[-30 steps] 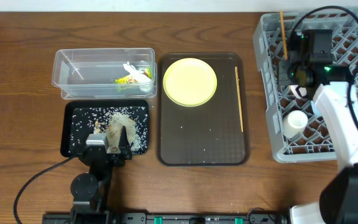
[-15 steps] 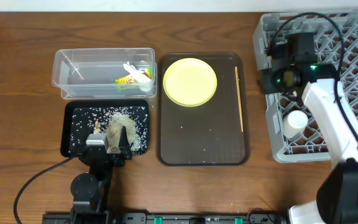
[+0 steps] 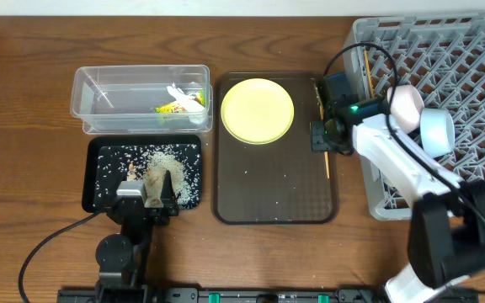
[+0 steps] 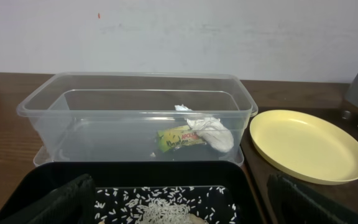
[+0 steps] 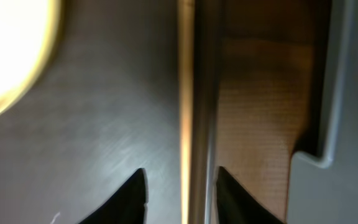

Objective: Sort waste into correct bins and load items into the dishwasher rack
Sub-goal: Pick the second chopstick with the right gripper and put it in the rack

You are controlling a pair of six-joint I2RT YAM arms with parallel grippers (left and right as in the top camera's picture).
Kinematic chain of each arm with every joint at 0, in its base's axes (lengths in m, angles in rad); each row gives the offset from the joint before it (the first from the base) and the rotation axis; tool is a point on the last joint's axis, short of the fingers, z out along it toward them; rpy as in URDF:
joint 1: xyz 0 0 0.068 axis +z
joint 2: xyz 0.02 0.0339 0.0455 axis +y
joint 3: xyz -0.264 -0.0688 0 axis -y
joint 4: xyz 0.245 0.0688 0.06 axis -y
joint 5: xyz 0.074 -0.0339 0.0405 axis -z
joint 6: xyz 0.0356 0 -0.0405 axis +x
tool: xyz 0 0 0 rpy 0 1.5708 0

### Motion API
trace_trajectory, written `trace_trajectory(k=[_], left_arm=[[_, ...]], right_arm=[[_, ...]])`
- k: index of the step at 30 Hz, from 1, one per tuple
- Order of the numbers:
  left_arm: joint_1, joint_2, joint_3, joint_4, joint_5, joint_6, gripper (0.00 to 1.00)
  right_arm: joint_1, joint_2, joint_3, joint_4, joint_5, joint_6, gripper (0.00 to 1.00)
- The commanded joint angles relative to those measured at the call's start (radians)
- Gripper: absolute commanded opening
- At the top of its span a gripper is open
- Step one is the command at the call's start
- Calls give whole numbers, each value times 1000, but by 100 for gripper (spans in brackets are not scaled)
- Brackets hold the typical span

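One chopstick between spread fingers

Thin, pale and wooden, the chopstick (image 5: pixel 188 93) lies along the right edge of the dark brown serving tray (image 3: pixel 268 194), centre of the overhead frame. The right gripper (image 5: pixel 180 198) straddles it, jaws apart. The left gripper (image 4: pixel 185 204) hangs released over the black tray (image 3: pixel 103 189). Brown wooden table (image 3: pixel 23 126); white wall (image 4: pixel 229 31) behind

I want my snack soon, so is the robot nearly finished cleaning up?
Mostly. Wrapper and paper sit in the clear tub, rice in the black tray, one chopstick and white cups in the rack. The right gripper is open around the second chopstick. That chopstick and the yellow plate are not yet loaded.
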Motion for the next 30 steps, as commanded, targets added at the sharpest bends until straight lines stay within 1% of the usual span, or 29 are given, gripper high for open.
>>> trace_trajectory(k=[1,4,6,7,12,13,14,19,24,27,30], left_arm=[[4,-7,-26,-16,9,6,90],[4,-7,-26,-16,9,6,91],[4,-7,-26,-16,9,6,90],[4,-7,-26,-16,9,6,90],[4,-7,-26,-16,9,6,90],[4,-7,-26,-16,9,6,91],[4,-7,-26,-16,9,6,91],[4,-7,-26,-16,9,6,90],[4,-7,-26,-16,9,6,91],[4,-7,-26,-16,9,6,90],[4,-7,-26,-16,9,6,90]], right_arm=[[8,68,-11,26,51,58,27],[8,126,-11,51,42,58,24],[8,148,-11,54,39,58,17],[8,152,-11,51,38,58,15],[9,146,-10,47,39,47,13],[8,146,-10,45,38,47,9],[8,146,-10,39,34,47,2],[5,106,14,-1,-20,36,1],[-50,-45,106,-26,-138,-122,1],[-122,-132,156,-36,-137,-195,1],[-211,-195,168,5,-138,-301,1]])
